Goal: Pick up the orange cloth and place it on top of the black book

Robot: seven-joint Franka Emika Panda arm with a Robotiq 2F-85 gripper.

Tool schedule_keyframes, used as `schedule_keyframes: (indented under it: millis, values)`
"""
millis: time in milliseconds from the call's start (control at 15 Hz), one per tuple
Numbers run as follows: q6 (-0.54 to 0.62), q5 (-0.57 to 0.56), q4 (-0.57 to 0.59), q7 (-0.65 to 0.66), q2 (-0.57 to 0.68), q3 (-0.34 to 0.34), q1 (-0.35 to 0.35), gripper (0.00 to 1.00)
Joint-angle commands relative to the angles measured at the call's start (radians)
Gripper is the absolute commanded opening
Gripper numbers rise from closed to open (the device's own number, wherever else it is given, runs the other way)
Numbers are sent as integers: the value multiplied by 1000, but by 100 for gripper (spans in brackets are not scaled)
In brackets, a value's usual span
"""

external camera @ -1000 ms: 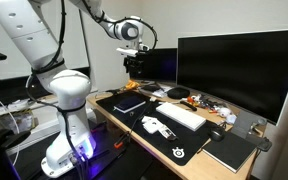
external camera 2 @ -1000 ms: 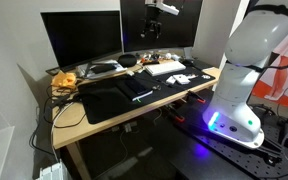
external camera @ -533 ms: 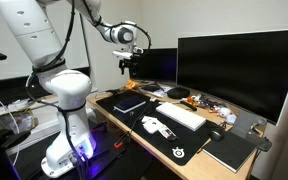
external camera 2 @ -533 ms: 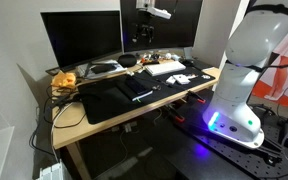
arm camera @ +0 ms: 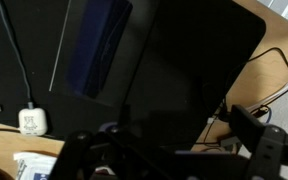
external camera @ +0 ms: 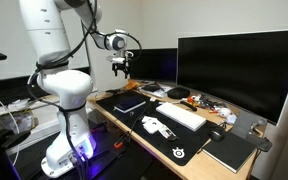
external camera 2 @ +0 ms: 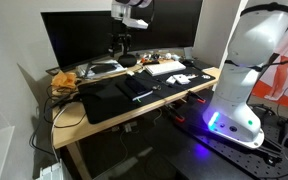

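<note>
The orange cloth (external camera 2: 64, 80) lies crumpled at the end of the wooden desk, beside the outer edge of a monitor. The black book (external camera: 130, 102), thin with a black cover, lies flat on the dark desk mat, and its cover (arm camera: 92, 50) shows at the upper left of the wrist view. My gripper (external camera: 121, 68) (external camera 2: 123, 42) hangs high above the desk in front of the monitors. It is open, holds nothing, and stands well apart from both cloth and book. In the wrist view only its dark fingers (arm camera: 84, 155) show along the bottom edge.
Two monitors (external camera: 239, 70) (external camera 2: 81, 40) stand along the back of the desk. A white keyboard (external camera: 181, 115) (external camera 2: 164, 68), small white items (external camera: 156, 125), a matte black notebook (external camera: 229, 150) and small orange clutter (external camera: 177, 93) lie on it. Cables (external camera 2: 59, 110) trail near the cloth.
The gripper has travelled along the desk toward the cloth's end, leftward in both exterior views and a little lower. It stays open and nothing on the desk has moved.
</note>
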Motion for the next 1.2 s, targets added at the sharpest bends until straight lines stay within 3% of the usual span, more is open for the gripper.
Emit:
schedule_keyframes:
  millis: [0, 733, 800, 1133]
  values:
    - [49, -50, 109, 44, 127, 27, 13, 100]
    - [109, -193, 385, 80, 421, 20, 52, 100]
    - [100, -160, 331, 32, 378, 28, 30, 100]
    - [102, -173, 377, 47, 423, 27, 42, 100]
